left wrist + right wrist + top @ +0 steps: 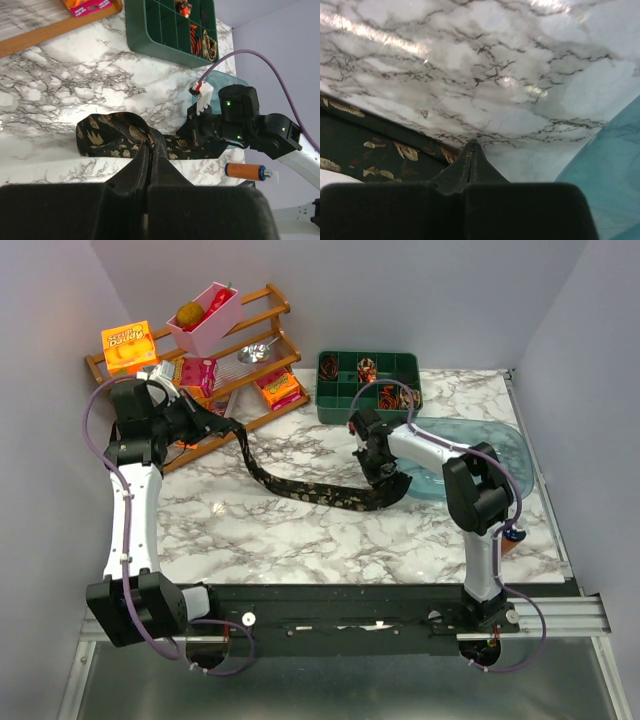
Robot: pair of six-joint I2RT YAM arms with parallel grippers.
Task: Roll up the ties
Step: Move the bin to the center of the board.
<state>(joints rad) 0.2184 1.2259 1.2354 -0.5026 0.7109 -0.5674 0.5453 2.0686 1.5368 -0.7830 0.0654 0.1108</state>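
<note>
Both jaws were pressed shut on the tie (pixel 300 488). The left gripper (pixel 148 147) pinched one end at the overhead frame's upper left. The right gripper (pixel 471 146) pinched the other near centre, with the tie sagging across the marble table (pixel 300 550) between.

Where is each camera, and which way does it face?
Top external: above and behind, looking down on the table; left arm and right arm show.
Left wrist: behind the left tool, facing over the tie toward the right arm.
Right wrist: behind the right tool, facing down at table and tie.
Shared: all three show the tie.
</note>
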